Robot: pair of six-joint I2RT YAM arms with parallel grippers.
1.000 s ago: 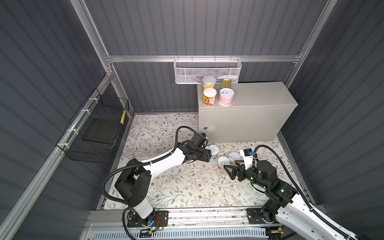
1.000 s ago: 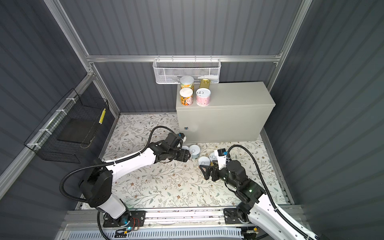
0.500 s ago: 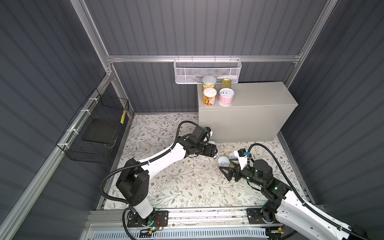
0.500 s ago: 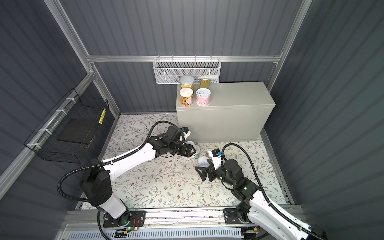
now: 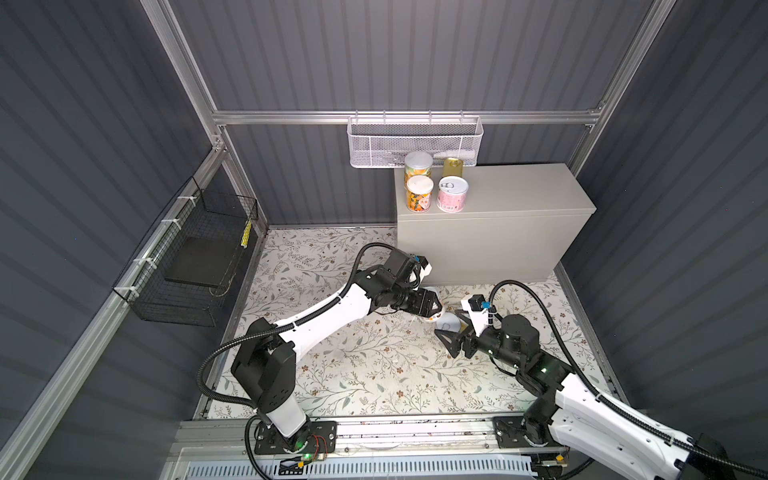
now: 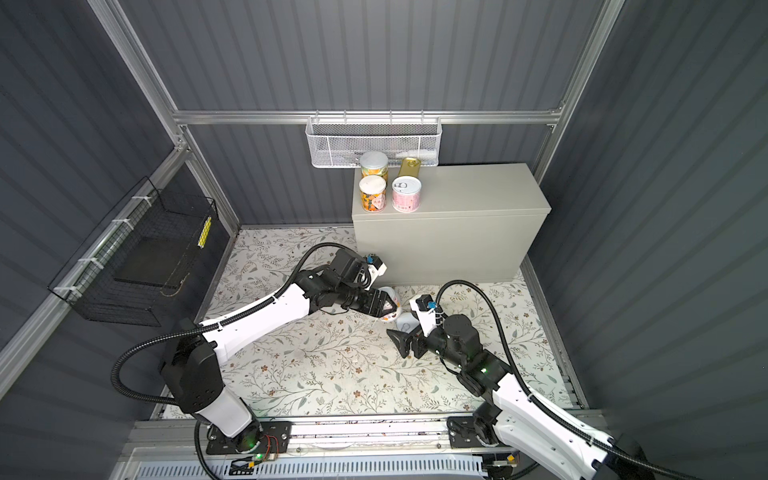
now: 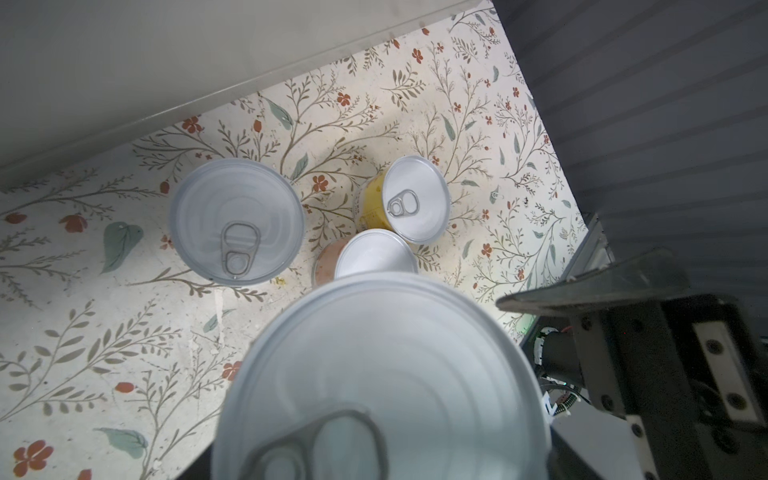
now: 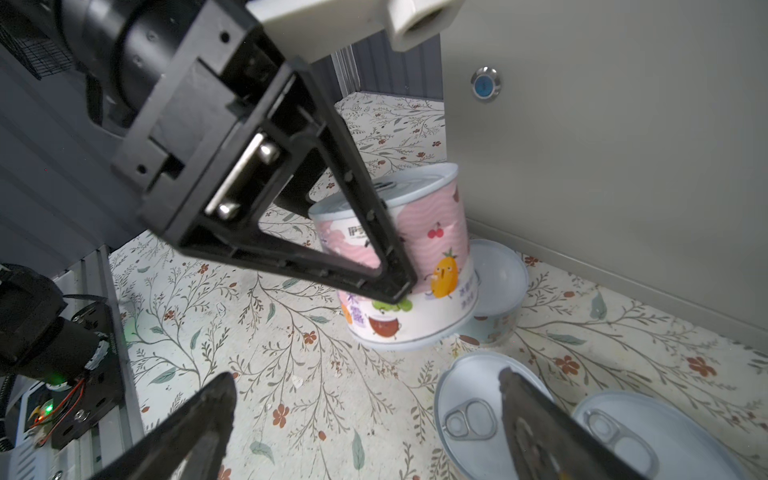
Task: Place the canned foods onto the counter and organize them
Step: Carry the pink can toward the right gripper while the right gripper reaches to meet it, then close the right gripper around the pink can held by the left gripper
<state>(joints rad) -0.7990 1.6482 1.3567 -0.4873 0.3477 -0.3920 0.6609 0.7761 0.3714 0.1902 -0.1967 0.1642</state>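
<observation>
Nearest me, the right gripper (image 5: 454, 326) hangs low over the floral mat (image 5: 353, 374), jaws spread wide with nothing between them. Just beyond it three cans stand close together on the mat, in front of the counter: a squat wide can (image 7: 237, 222), a yellow can (image 7: 415, 199) and a pinkish can (image 7: 374, 253) touching or nearly touching the yellow one.

To their left, the left gripper (image 6: 390, 309) is clamped across the side wall of a pink fruit-label can (image 8: 432, 249). The can is tilted and raised, and its bottom rim is clear of the mat.

These look like stiff metal cans, probably weighty for their size if full, with glossy labels that could slide in the pads. I'd grip mid-height across the wall, never by the pull ring, and the squat one low and square.

Farther back, the counter (image 5: 519, 195) carries four at its left end: a front orange can (image 5: 419, 193), a pink can (image 5: 452, 194), a back orange can (image 5: 418, 164) and the gold tin (image 5: 454, 167). The rest of its top is bare.
</observation>
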